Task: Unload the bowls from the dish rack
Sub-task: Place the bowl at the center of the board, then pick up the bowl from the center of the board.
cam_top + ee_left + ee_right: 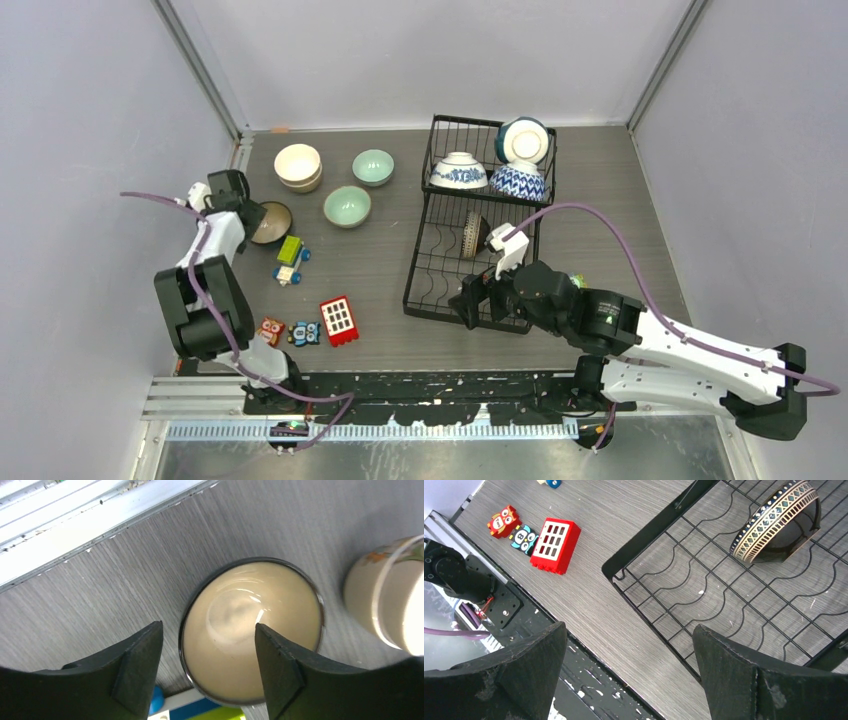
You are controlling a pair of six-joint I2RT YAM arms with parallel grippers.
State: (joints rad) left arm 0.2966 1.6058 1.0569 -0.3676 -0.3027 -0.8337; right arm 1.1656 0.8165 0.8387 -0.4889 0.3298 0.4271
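Both released, left hand (pixel 208 626) and right hand (pixel 629 626) hang over grey woodgrain table (pixel 375 285) between pale walls (pixel 430 50).

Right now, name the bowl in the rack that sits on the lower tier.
The dark bowl with the patterned rim, tipped on edge; the other three sit in the upper basket.

White-and-black arms (pixel 650 340) with purple cables (pixel 570 205)

Open table (pixel 380 270) between toy blocks (pixel 338 320) and dish rack (pixel 430 313); bowls (pixel 460 172) crowd its basket (pixel 470 120).
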